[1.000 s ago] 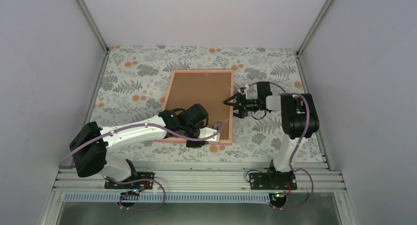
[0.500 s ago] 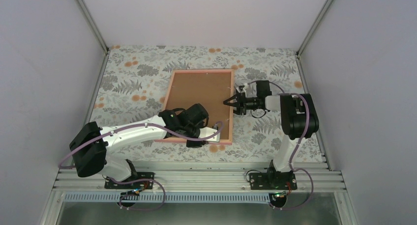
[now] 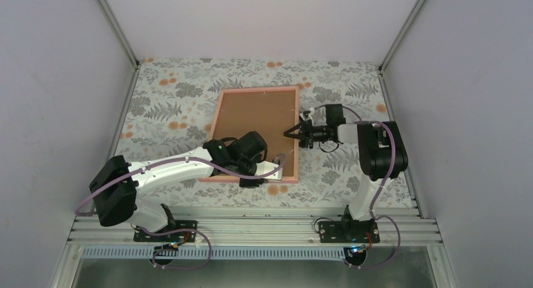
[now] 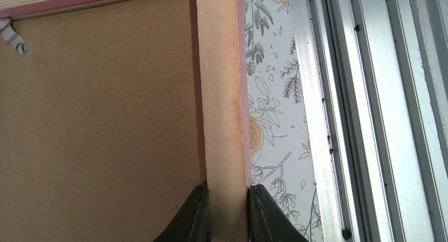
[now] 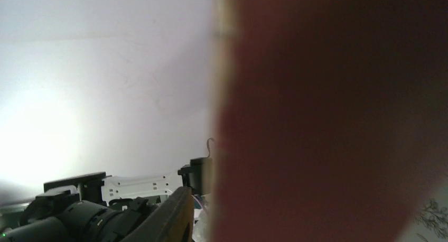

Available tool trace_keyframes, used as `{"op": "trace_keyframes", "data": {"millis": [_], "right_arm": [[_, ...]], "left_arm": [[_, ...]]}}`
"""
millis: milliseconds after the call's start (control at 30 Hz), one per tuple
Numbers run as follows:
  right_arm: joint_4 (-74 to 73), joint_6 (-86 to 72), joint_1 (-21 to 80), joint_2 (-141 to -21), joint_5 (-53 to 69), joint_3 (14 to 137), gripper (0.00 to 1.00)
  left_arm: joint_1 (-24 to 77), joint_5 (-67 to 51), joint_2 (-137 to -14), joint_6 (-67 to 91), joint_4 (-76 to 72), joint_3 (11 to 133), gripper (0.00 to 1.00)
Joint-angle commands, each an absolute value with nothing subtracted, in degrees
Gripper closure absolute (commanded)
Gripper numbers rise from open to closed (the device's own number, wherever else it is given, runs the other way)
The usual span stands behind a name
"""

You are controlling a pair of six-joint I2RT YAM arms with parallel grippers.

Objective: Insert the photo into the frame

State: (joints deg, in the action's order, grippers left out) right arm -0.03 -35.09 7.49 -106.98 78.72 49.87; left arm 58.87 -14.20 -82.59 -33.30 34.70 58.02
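Note:
The pink frame is held back up above the flowered table, with a brown board filling it. My left gripper is shut on the frame's near rail; in the left wrist view both fingertips press the pale wooden rail from either side. My right gripper straddles the frame's right rail. In the right wrist view the frame is a dark red blur that hides one finger. The other finger shows just left of it. The photo is out of view.
The aluminium base rails run along the table's near edge, close to the frame's near rail. A small metal clip sits at the board's corner. White walls enclose the table on three sides.
My right gripper's jaws have narrowed around the frame's right rail. The frame has shifted slightly. The left gripper has kept its hold.

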Motion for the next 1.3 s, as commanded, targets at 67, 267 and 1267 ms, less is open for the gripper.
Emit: {"op": "trace_keyframes", "data": {"millis": [67,267,1267], "right_arm": [[-1.55,-33.93,7.57,-104.19,80.04,51.07,0.73],[-3.47,-34.17,6.84,-100.68,80.5,52.74,0.81],[-47.63,20.23,12.14,-88.09,25.26,106.69,0.97]], "left_arm": [[58.42,-11.95,-80.15,-35.57,29.58,61.18,0.82],[53.69,-10.61,-76.26,-36.15,31.35,61.35,0.4],[9.3,-23.97,-72.6,-11.41,30.43,78.84,0.0]]}}
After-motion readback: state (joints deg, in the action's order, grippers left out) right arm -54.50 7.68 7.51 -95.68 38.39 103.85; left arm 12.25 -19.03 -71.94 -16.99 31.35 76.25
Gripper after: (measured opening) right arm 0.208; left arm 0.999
